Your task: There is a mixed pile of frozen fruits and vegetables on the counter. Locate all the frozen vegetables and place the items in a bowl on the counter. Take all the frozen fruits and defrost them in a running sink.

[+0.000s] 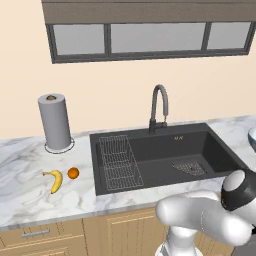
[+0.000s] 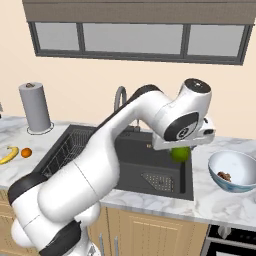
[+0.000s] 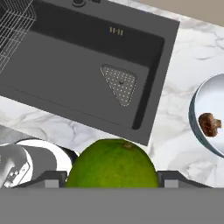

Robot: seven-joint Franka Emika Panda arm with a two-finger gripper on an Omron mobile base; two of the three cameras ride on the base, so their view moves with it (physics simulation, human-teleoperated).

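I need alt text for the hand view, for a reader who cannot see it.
The gripper holds a green fruit above the marble counter, between the black sink and a blue-grey bowl containing a brown lump.

No text can be read anywhere; small gold marks on the sink (image 3: 87,57) rear wall are illegible.

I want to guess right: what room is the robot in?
A kitchen, most likely: a black sink with a curved faucet, a marble counter holding a banana, and a paper towel roll.
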